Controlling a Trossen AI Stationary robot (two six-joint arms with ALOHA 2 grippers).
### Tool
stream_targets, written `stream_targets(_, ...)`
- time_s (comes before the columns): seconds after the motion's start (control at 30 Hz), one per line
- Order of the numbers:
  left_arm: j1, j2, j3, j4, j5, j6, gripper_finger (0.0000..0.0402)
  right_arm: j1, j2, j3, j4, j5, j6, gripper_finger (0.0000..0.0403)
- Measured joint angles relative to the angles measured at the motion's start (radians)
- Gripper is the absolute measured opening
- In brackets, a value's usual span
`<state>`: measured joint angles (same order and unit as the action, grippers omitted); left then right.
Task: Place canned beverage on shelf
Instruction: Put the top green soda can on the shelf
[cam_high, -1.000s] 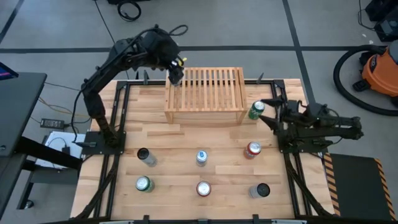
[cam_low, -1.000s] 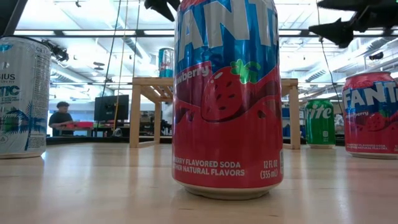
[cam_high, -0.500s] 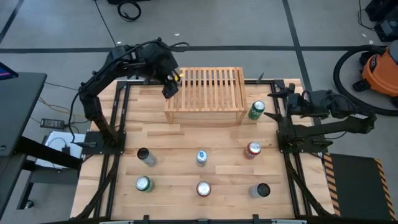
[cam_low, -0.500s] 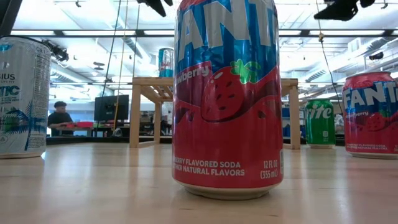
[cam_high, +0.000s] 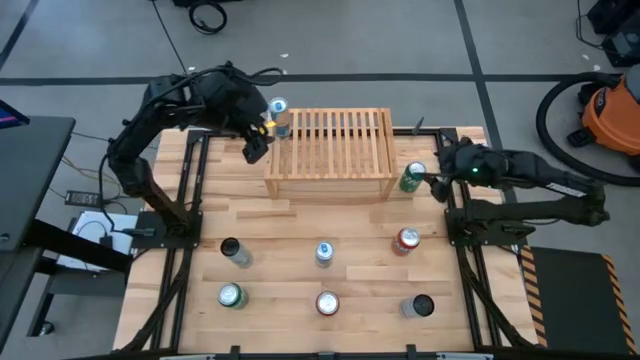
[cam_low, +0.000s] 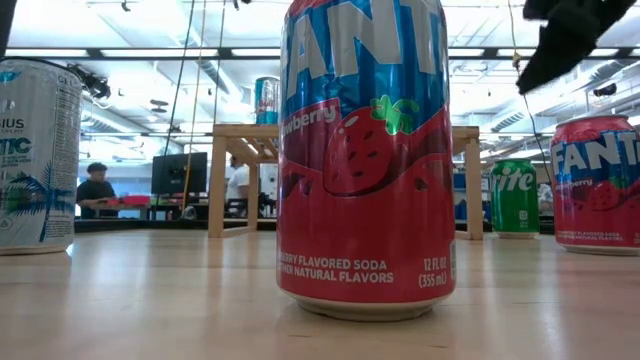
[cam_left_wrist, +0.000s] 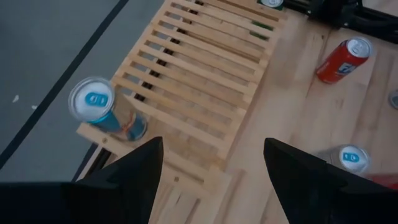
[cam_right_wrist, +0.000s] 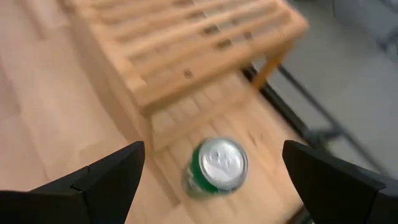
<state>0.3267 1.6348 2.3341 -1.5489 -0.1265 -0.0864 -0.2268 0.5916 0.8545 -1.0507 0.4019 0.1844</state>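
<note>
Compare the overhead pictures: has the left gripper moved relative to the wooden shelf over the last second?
Yes. The left gripper has drawn back off the shelf past its left edge, leaving a blue can standing on the shelf's back-left corner.

A green can is being shown from above, its silver lid facing the camera, standing upright on the light wooden counter. It is being framed between the two dark fingers of the right hand, which are spread wide apart, neither one touching it. Just beside the can, the wooden shelf is being seen at an angle, its slatted top and solid front board in view, with one leg reaching the counter near the can. Beyond the counter's dark edge, grey floor is being shown.
</note>
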Motion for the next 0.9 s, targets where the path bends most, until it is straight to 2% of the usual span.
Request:
stream_targets(0.2, 0.001, -0.048, 0.000, -0.018, -0.007, -0.006, 0.0279, -0.086, 0.006, -0.116, 0.045, -0.001, 0.250, 0.0391)
stream_targets(0.33, 0.000, -0.070, 0.000, -0.019, -0.007, -0.007, 0.0279, -0.127, 0.007, -0.210, 0.141, 0.004, 0.341, 0.0391)
stream_targets(0.47, 0.001, -0.078, 0.000, -0.020, -0.008, -0.009, 0.0279, -0.157, 0.012, -0.260, 0.219, 0.009, 0.382, 0.0391)
stream_targets(0.9, 0.001, -0.081, 0.000, -0.020, -0.009, -0.033, 0.0279, -0.188, 0.135, -0.275, 0.259, 0.008, 0.389, 0.0391)
